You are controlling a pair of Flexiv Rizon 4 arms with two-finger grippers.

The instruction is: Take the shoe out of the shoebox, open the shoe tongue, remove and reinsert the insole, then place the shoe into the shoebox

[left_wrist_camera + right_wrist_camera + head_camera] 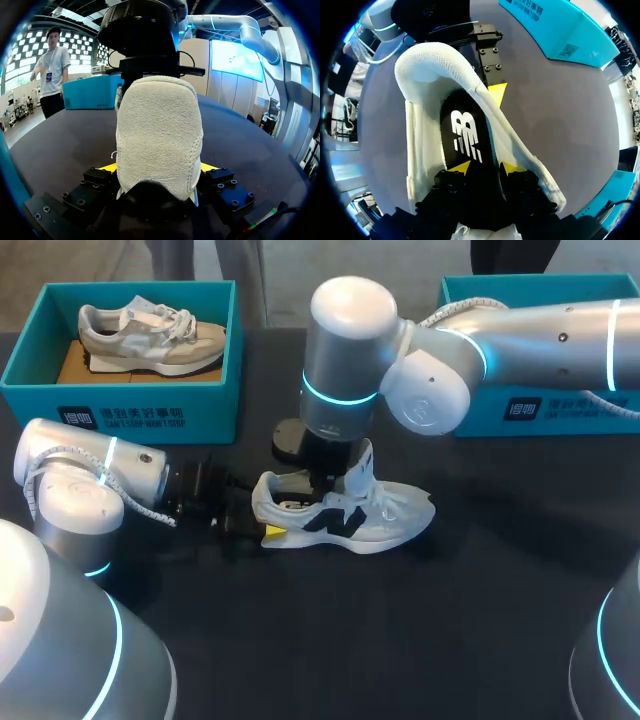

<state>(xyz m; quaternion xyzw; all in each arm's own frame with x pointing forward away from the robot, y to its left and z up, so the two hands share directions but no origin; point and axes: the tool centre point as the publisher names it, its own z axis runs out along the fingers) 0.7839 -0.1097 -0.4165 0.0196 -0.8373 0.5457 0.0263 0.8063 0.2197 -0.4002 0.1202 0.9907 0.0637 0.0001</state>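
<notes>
Right wrist view: right pincer (pixel 481 167) reaches for the insole (pixel 465 131), probably thin and floppy, best held by its edge; left pincer (pixel 159 167) clamps the shoe (pixel 159 125) at its stiffer heel.

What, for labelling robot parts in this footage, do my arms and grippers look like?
The left arm and right arm are rounded silver-grey tubes with glowing cyan rings at the joints and white braided cables outside. The left gripper and right gripper are black, blocky and bolted, each with two yellow-tipped fingers.
</notes>
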